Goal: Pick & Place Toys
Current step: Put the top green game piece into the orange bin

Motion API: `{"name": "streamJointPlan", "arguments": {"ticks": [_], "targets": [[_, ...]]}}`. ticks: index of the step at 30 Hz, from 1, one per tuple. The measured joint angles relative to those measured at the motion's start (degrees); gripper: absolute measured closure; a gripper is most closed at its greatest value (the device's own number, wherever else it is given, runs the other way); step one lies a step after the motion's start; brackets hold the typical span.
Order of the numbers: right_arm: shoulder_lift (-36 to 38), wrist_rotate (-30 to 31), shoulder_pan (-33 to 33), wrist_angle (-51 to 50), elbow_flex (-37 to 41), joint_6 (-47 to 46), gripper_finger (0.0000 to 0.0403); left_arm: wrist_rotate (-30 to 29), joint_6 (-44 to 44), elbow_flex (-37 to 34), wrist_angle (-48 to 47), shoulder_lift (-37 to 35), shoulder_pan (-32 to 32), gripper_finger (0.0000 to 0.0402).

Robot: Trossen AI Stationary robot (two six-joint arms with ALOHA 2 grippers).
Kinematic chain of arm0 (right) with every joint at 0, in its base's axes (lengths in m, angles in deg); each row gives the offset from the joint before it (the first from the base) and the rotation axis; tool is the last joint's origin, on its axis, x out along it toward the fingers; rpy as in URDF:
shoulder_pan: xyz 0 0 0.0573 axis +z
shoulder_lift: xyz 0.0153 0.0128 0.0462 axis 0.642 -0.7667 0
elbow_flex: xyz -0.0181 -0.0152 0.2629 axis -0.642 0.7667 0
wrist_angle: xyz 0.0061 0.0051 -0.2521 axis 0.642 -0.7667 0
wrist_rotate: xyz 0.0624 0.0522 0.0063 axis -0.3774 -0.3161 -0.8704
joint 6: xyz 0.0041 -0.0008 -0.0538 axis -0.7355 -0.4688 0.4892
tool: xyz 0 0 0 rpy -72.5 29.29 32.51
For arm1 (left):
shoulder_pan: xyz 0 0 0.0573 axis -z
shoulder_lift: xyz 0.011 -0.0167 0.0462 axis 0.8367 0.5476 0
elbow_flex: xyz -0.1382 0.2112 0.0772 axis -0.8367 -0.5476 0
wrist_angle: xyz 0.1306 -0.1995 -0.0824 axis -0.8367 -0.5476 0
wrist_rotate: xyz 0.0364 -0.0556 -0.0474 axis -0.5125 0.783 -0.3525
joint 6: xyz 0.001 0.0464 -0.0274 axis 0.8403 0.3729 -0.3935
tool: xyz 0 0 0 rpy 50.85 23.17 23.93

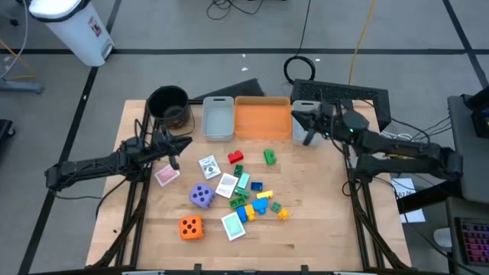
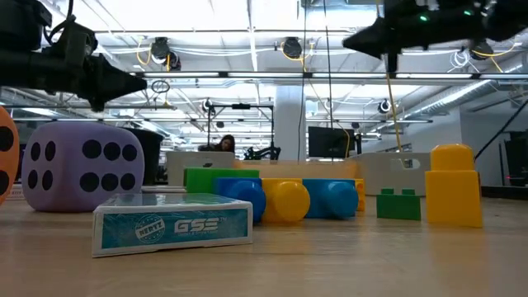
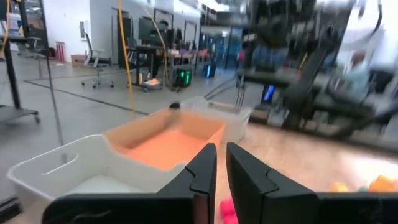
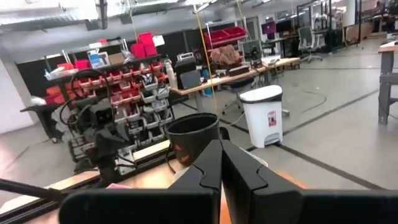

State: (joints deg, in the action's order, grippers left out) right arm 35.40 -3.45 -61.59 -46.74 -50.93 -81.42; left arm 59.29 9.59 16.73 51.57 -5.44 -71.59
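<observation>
Left claw (image 1: 174,153) nearly pressed together, empty, raised; pink card (image 1: 166,176) just below-beside it on the worktop (image 1: 321,229), thin and light, so pinch an edge. Right claw (image 1: 308,131) pressed together, over a white bin (image 1: 303,114). Purple die (image 1: 202,195) looks soft: squeeze opposite faces. Grey bin (image 1: 218,118) and orange bin (image 1: 262,120) look empty.

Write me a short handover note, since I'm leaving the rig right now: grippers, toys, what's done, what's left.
Left gripper: nearly shut, empty, above the pink card.
Right gripper: shut, empty, by the grey bin at the far right.
Toys: purple die, orange die, bricks and cards all loose on the table.
Done: no toy visible in the orange bin.
Left: everything.
</observation>
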Motion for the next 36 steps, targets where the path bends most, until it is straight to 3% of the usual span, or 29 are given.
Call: {"name": "streamJointPlan", "arguments": {"ticks": [8,20,32,36], "targets": [[-14.04,-0.27,1.24,-0.14,-11.69,-4.9,0.0403,-2.48,-13.1,-0.02,17.36,0.07,0.01,0.0355],[-20.12,-0.21,2.64,3.12,-12.46,-14.15,0.0403,-4.9,-23.38,0.11,38.68,0.09,-0.01,0.0355],[-20.05,-0.15,2.62,3.2,-12.46,-15.33,0.0403,-8.07,-26.33,0.51,41.52,0.59,0.01,0.0355],[-20.05,-0.15,2.62,3.2,-12.46,-16.34,0.0403,-5.71,-23.83,4.73,40.56,1.34,0.01,0.0355]]}}
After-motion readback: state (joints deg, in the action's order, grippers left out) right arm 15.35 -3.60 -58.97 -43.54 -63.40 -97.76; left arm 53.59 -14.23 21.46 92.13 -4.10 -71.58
